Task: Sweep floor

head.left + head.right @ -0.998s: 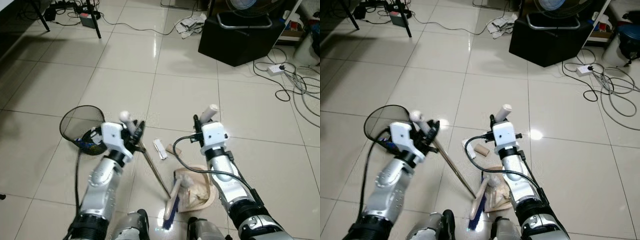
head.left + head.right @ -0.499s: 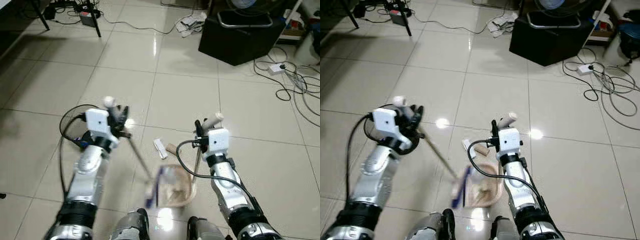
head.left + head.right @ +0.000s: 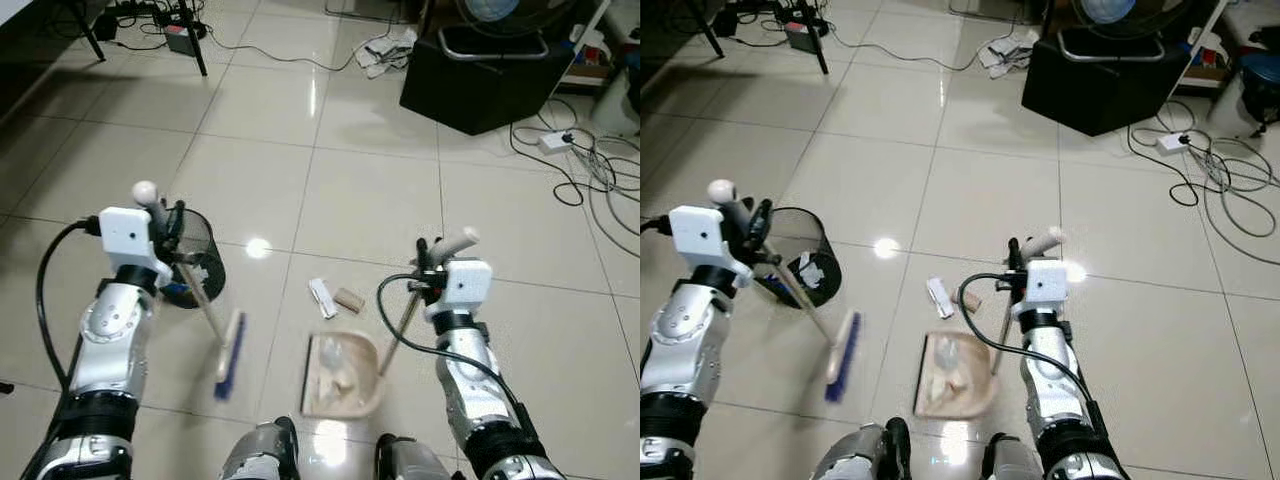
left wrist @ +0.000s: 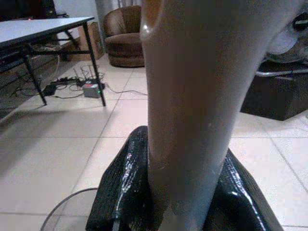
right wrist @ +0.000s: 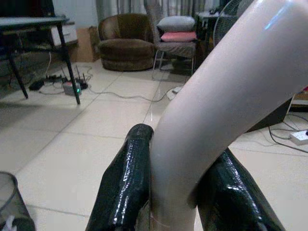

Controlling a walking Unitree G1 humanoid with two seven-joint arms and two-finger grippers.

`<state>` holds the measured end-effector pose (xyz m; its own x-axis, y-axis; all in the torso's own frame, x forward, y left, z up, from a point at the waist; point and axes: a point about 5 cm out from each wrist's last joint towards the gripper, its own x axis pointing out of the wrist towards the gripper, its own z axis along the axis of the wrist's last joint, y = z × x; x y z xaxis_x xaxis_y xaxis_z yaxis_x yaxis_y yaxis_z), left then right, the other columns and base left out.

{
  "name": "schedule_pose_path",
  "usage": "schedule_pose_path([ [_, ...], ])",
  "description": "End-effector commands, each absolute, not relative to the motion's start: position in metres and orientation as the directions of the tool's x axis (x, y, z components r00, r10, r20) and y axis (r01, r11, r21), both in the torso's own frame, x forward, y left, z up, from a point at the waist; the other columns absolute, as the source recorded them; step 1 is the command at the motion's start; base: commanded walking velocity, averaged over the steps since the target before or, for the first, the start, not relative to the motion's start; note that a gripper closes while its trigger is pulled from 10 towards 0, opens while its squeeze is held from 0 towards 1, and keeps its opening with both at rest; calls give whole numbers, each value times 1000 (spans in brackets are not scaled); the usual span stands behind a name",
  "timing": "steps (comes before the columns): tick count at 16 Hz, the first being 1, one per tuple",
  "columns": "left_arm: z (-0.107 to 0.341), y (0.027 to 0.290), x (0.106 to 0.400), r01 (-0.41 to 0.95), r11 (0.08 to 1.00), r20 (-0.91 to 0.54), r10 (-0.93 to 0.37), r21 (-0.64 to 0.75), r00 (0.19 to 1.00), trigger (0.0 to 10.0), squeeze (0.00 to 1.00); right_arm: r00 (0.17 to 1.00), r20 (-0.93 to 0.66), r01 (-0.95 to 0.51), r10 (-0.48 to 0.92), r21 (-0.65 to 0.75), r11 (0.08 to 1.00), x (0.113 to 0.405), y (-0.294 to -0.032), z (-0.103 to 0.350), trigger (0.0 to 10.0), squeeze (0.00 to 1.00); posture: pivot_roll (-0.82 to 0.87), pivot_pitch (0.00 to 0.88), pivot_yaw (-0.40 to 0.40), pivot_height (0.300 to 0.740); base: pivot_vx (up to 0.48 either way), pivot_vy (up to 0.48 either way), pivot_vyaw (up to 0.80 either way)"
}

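- 2 containers sit on the tiled floor [image 3: 360, 190] in front of us: a black mesh wastebasket [image 3: 200, 255] by our left arm, with something blue and a pale scrap inside, and a beige dustpan [image 3: 340, 375] between our arms, holding crumpled pale debris.
- Our left gripper [image 3: 170, 225] is clamped on the broom [image 3: 215, 335] handle; its blue-bristled head hangs just beside the basket, left of the dustpan.
- Our right gripper [image 3: 428, 262] is clamped around the dustpan's long handle, which slants down to the pan.
- 2 bits of litter, a white wrapper [image 3: 321, 298] and a small brown piece [image 3: 348, 299], lie just beyond the pan's far edge.
- Open tile stretches ahead; further off stand a black box [image 3: 490, 75], loose cables [image 3: 590, 160] and table legs [image 3: 190, 40].
- Broom head is blurred; both wrist views are crowded by handle and fingers [image 4: 120, 192].
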<state>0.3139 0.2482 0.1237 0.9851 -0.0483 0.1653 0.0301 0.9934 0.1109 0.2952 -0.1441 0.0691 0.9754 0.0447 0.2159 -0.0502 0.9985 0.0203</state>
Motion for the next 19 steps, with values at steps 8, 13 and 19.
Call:
schedule_pose_path([
  [8,97,243,281,92,982,87,-108,166,990,10000,0,914,401,-4,-61,157,988,288,-177,125,10000,0,8,97,49,740,0,0,0],
  [13,94,219,269,47,982,109,-67,184,992,10000,0,862,506,-118,37,129,985,307,-171,211,10000,0,-1,74,42,740,0,0,0],
  [19,103,200,272,38,981,151,-67,188,986,10000,0,829,549,-235,106,171,957,319,-155,266,10000,0,4,59,33,740,109,0,0],
])
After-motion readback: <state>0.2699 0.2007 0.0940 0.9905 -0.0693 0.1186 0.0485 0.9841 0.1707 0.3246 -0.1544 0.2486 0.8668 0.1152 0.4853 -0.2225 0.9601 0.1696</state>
